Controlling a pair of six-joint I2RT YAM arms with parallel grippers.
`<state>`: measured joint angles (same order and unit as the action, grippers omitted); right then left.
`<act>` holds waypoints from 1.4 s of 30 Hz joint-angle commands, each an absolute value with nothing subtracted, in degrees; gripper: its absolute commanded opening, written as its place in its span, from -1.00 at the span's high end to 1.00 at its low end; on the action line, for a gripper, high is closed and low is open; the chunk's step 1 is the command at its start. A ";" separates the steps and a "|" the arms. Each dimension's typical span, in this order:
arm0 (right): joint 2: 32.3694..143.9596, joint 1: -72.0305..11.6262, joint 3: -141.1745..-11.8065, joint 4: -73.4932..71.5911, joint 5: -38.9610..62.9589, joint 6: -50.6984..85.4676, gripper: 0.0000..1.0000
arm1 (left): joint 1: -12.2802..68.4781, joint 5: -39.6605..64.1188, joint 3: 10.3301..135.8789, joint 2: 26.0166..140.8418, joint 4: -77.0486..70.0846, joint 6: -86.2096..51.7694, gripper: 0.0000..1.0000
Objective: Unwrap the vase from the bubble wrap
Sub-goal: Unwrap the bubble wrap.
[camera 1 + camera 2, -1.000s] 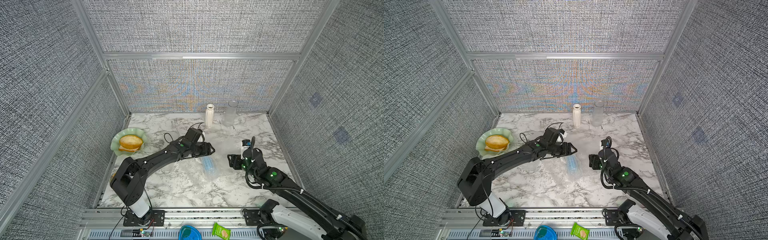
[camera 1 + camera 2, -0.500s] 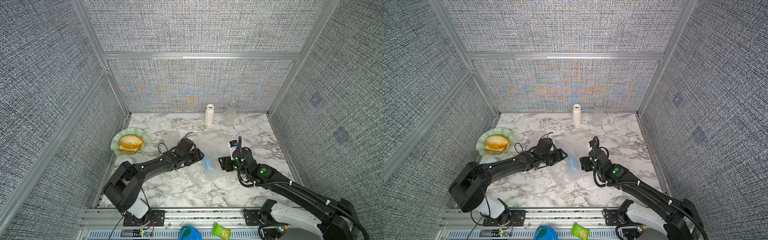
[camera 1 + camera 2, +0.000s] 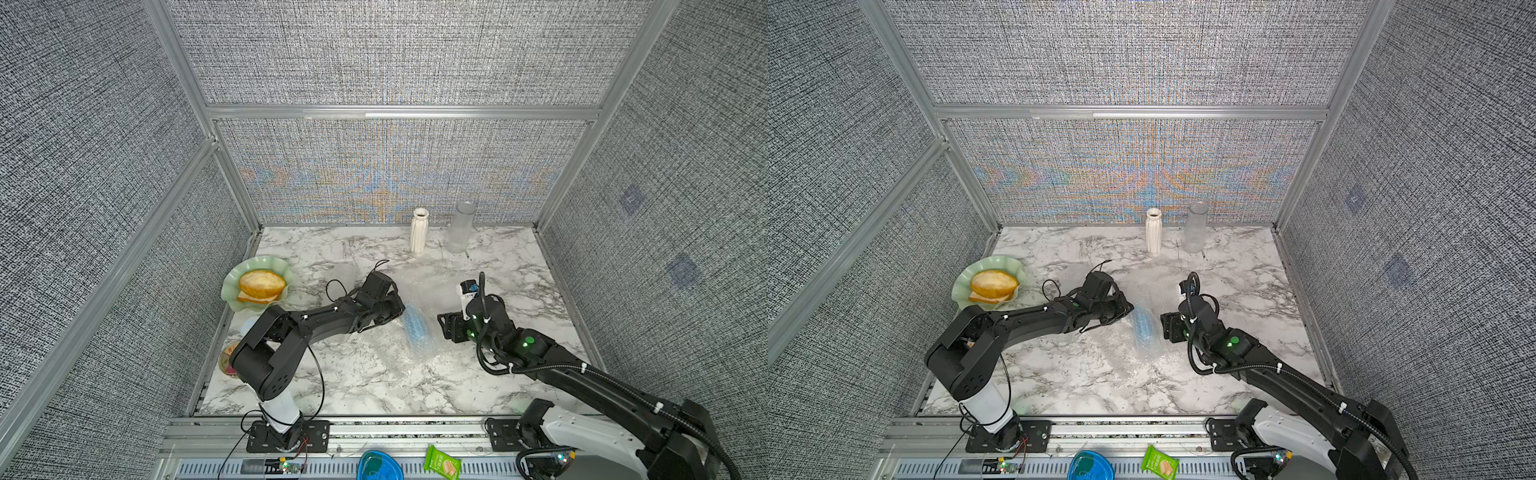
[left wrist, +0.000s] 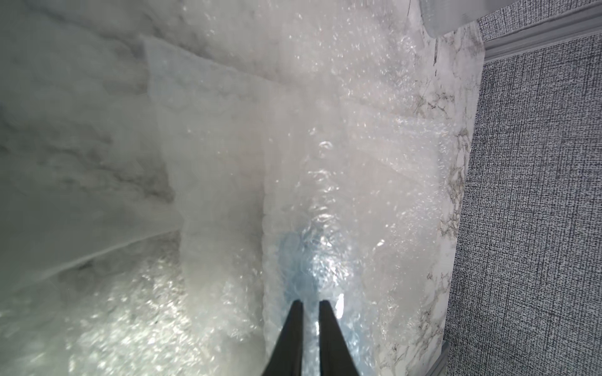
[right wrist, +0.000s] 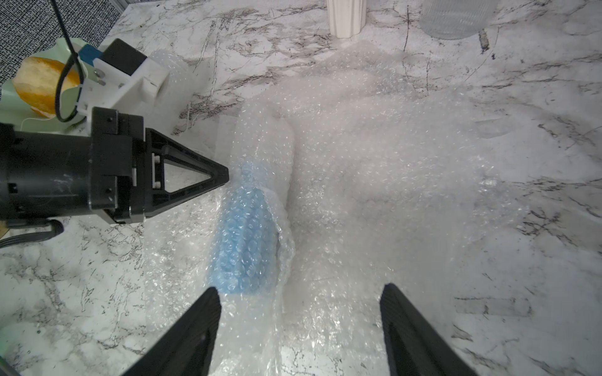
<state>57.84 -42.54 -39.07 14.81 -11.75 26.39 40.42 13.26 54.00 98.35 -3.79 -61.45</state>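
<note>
The right gripper (image 5: 299, 288) hangs open over the bubble wrap (image 5: 374, 182). Just ahead of it lies the blue vase (image 5: 244, 234), all wrapped up. Beyond that, the left gripper (image 5: 224, 175) is pinched shut against the wrap. This looks like the grabbing step. Next, pull the wrap away gently.

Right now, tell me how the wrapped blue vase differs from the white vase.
The blue vase lies on its side mid-table; the white vase stands upright at the back. The blue vase is swathed in bubble wrap; the white vase is bare. The left pincer pinches the blue vase's wrap; nothing touches the white vase. Both rest on the marble table.
</note>
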 commanded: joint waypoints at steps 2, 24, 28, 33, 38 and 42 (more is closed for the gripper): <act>57.74 -42.66 -38.89 15.21 -13.21 25.94 -0.45 | 40.34 13.63 54.97 97.77 -4.28 -60.85 1.00; 54.64 -42.29 -36.92 15.38 -18.44 26.28 -0.45 | 43.15 20.47 78.57 114.86 0.64 -56.26 1.00; 54.36 -42.15 -37.31 16.12 -18.79 25.98 -0.45 | 43.26 20.99 82.27 117.73 3.17 -54.72 0.69; 53.65 -42.01 -39.58 17.35 -18.81 25.02 -0.47 | 43.00 19.50 91.65 118.21 13.81 -48.07 0.00; 54.29 -42.03 -42.99 18.35 -17.28 23.64 -0.53 | 40.78 17.02 96.15 114.33 22.31 -42.52 -0.18; 57.82 -42.10 -46.49 19.00 -12.27 22.85 -0.54 | 37.90 16.35 90.49 106.73 23.22 -40.29 -0.27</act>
<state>56.21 -41.98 -44.97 17.82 -15.92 23.83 39.09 17.96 93.08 110.04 19.40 -44.01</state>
